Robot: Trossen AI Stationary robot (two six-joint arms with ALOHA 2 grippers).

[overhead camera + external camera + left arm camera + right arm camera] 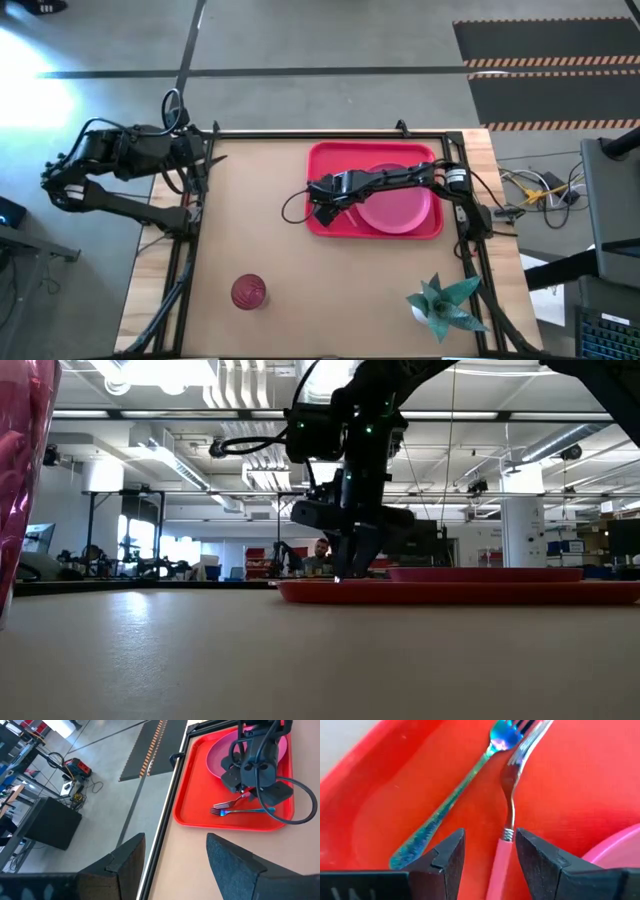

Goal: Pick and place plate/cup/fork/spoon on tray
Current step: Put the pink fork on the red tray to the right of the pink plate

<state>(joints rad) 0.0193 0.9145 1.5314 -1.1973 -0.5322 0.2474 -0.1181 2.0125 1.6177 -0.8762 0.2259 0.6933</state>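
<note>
The red tray (pixel 330 160) lies at the table's far right, and the pink plate (pixel 400 212) rests flat on its right half. The fork (pixel 501 855), pink-handled, and a second fork (pixel 440 820), bluish-handled, lie side by side on the tray's left half. My right gripper (pixel 490 855) points down over them, open, with one finger on each side of the pink handle; I see no touch. The dark-red cup (pixel 248 292) stands on the table near the front. My left gripper (pixel 175 865) waits open, raised at the table's far left.
A green folded-paper plant (pixel 445 305) stands near the table's front right corner. A black frame (pixel 330 133) runs along the table's edges. Bare tabletop lies between the cup and the tray. A person (pixel 320 555) sits in the room beyond the table.
</note>
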